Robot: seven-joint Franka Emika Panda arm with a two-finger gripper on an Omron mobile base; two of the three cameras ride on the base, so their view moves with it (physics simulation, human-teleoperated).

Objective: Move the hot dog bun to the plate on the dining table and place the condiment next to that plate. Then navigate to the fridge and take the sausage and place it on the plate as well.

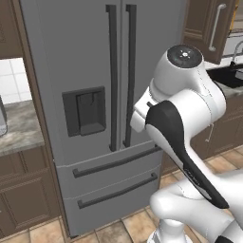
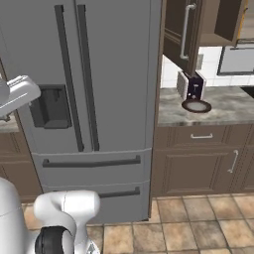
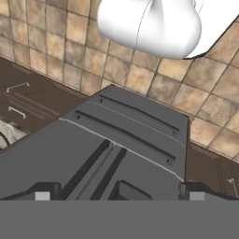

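The gripper (image 3: 119, 193) shows in the hand view as two small dark finger tips (image 3: 43, 191) set far apart at the bottom of that view, one toward the left and one toward the right; the jaws stand wide open with nothing between them. Beyond the tips, the hand view looks along the front of the fridge (image 3: 130, 140), seen upside down: the grey doors lie nearest, then the two drawer fronts with their long dark bar handles, and then the tan tiled floor (image 3: 56, 42) toward the top of the view. The fridge lies straight ahead of the open jaws and apart from them; no finger touches a door or a handle.

In the left base view the arm (image 1: 185, 109) is folded in front of the fridge (image 1: 71, 57), its white links and dark joint cover overlapping the right door; the two vertical door handles (image 1: 119, 76) stand side by side at the middle seam, and the recessed dispenser panel (image 1: 85, 110) sits in the left door. Both doors and both drawers are shut.

In the right base view the fridge (image 2: 114, 74) stands left of a marble wall counter (image 2: 218, 111) over dark brown cabinets (image 2: 198, 163); a small dark appliance (image 2: 193, 92) rests on that counter.
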